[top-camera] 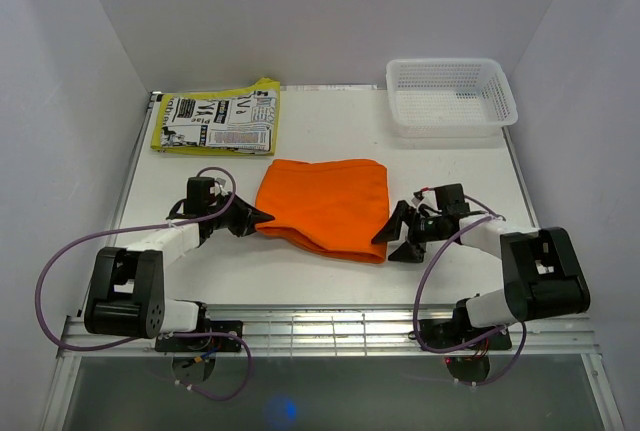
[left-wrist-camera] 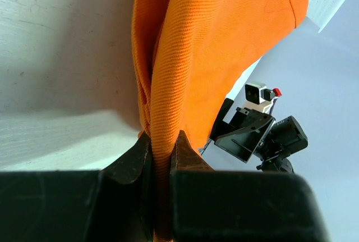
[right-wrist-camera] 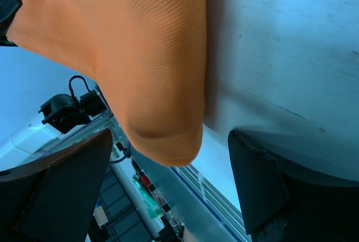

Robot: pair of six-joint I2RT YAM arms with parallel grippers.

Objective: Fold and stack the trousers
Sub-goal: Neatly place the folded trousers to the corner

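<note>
Orange trousers [top-camera: 328, 205] lie folded in the middle of the white table. My left gripper [top-camera: 262, 217] is shut on their left edge; in the left wrist view the orange cloth [left-wrist-camera: 207, 51] runs down between the two black fingers [left-wrist-camera: 134, 158]. My right gripper [top-camera: 392, 237] is open at the trousers' right front corner, jaws wide apart. In the right wrist view the orange corner [right-wrist-camera: 140, 56] lies between and ahead of the fingers [right-wrist-camera: 61, 191], untouched. A second folded garment, yellow with black-and-white print [top-camera: 218, 119], lies at the back left.
A white plastic basket [top-camera: 450, 96] stands at the back right. The table's metal front rail [top-camera: 330, 326] runs along the near edge between the arm bases. White walls close in the left, back and right sides.
</note>
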